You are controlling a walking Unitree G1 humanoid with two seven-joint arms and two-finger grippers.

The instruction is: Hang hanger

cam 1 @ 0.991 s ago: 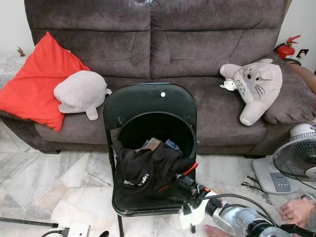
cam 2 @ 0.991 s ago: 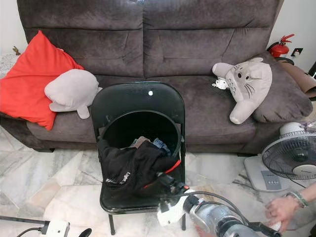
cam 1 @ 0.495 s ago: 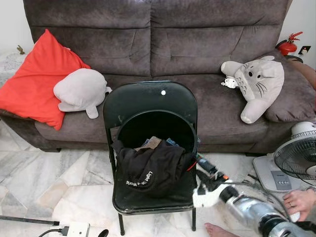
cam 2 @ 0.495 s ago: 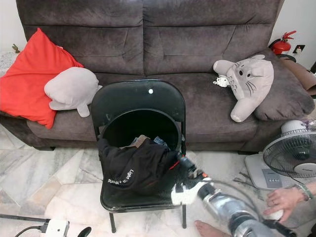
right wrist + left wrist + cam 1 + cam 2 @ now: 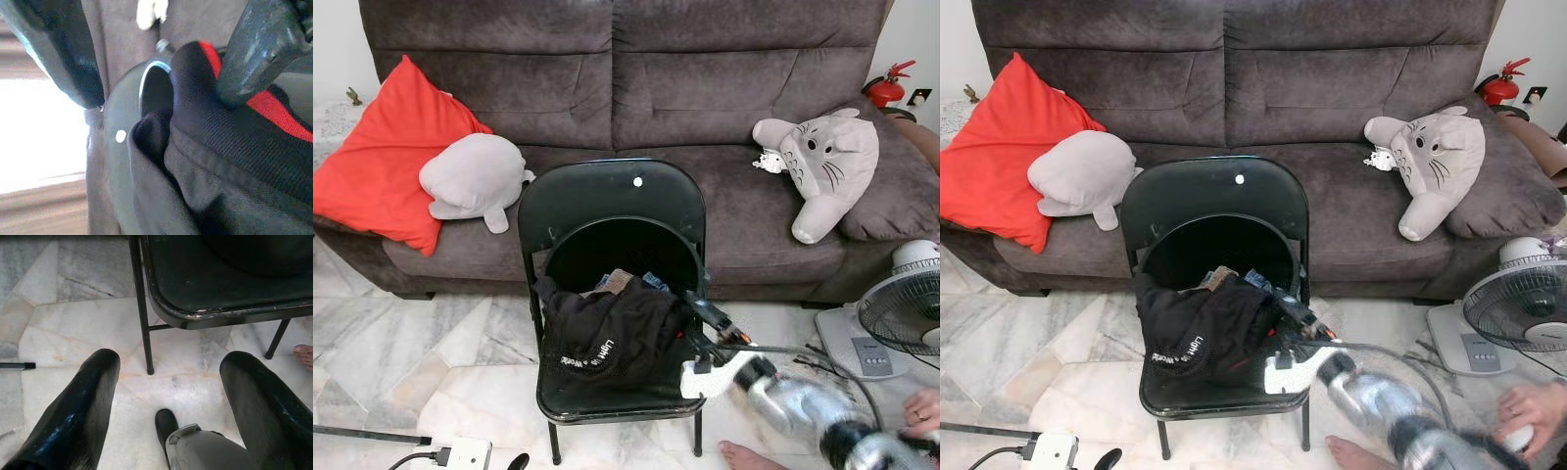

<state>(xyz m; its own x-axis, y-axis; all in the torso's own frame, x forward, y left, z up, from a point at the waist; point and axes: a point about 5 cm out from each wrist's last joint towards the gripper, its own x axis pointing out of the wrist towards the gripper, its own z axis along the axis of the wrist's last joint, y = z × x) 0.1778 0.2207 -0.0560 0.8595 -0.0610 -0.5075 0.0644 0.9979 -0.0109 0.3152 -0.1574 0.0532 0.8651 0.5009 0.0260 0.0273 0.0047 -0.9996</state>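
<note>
Even daylight, sharp room; right arm (image 5: 803,416) motion-blurred, right wrist view glaring.

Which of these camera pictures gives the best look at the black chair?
The left eye view: the black chair shows whole, backrest, seat and legs, before the sofa. The right eye view matches it. The left wrist view catches its seat edge and legs; the right wrist view, a blurred backrest.

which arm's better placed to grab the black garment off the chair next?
Right. The right gripper is already open at the black garment on the chair. The left gripper hangs low over the floor beside a chair leg.
</note>
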